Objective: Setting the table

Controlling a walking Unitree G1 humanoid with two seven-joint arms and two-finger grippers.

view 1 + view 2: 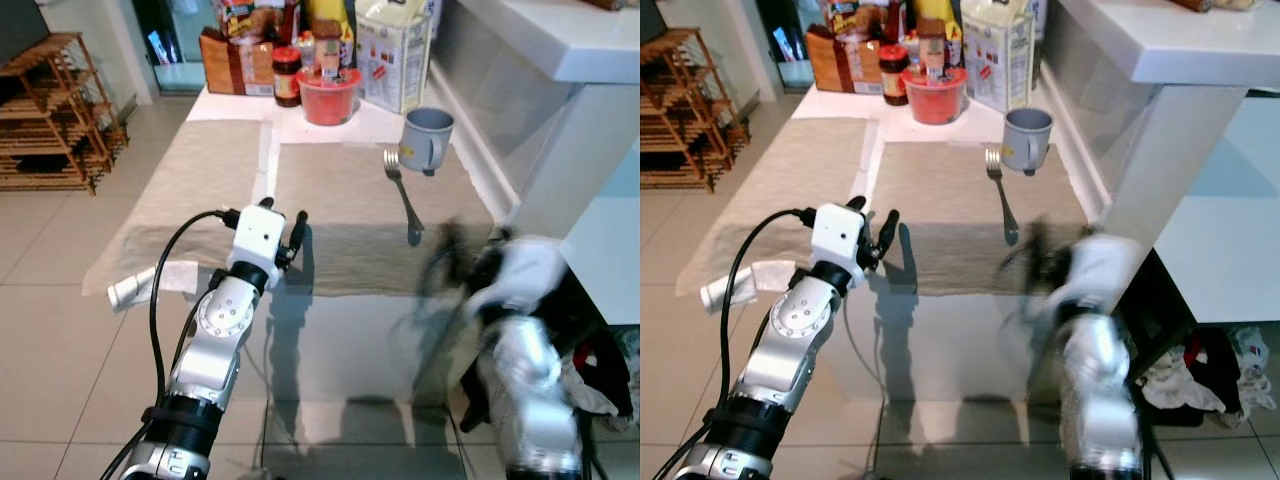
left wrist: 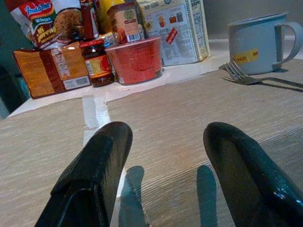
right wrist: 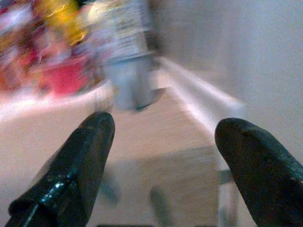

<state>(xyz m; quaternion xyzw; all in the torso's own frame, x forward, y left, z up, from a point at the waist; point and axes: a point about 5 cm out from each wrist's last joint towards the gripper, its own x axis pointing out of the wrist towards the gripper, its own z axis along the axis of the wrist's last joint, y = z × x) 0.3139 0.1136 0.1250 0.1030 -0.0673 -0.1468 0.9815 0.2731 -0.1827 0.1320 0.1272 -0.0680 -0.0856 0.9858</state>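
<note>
With both pincers spread empty over the counter (image 1: 330, 330): fork (image 1: 402, 196) ahead of right pincer (image 3: 161, 156), long axis pointing away. Nearer that arm than left pincer (image 2: 161, 165).

Looking down and forward from the head, both eyes taking in the same surface (image 1: 350, 200) from a little way back. Peering low along each wrist's black fingers (image 2: 94, 175), close over the placemat, both facing the mug (image 2: 255, 42) and red bowl (image 2: 135, 59) also seen from above.
</note>
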